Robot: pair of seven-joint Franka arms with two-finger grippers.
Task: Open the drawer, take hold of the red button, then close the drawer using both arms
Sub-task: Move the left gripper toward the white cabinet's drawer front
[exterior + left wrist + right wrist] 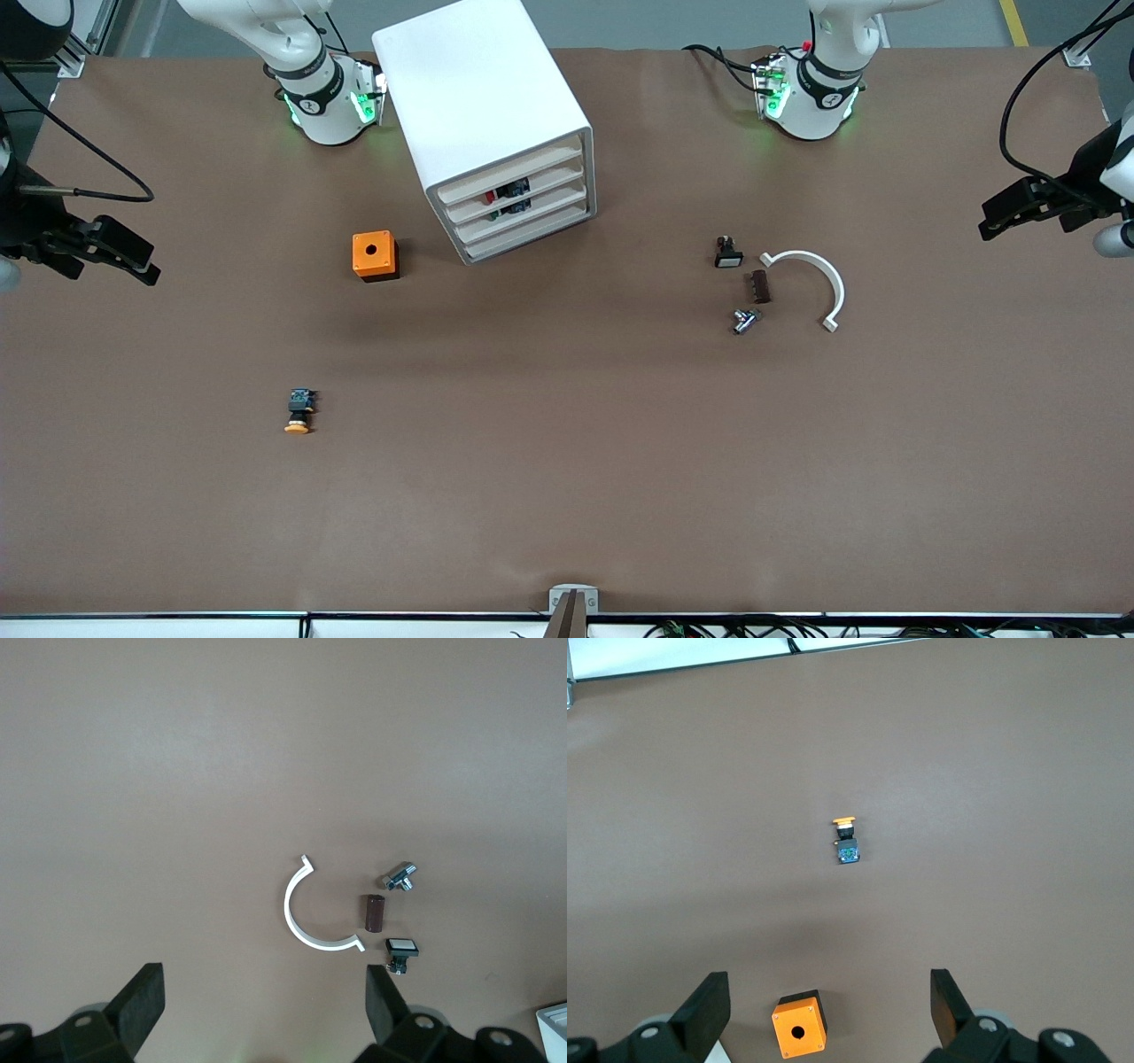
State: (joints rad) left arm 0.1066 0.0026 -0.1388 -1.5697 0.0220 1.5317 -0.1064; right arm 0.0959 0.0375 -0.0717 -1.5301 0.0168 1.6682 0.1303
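Presently the right arm waits and the left arm moves slowly, with left end effector [263,1005] and right end effector [830,1010] wide and empty; drawer [514,189] shut, needing a pull next.

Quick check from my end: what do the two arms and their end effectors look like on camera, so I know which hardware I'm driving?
Both arms are white with black joint rings; green lights glow at the bases, and black cables loop near each. The left end effector and right end effector are black, each with two flat, wedge-shaped fingers on a black body with round screw holes.
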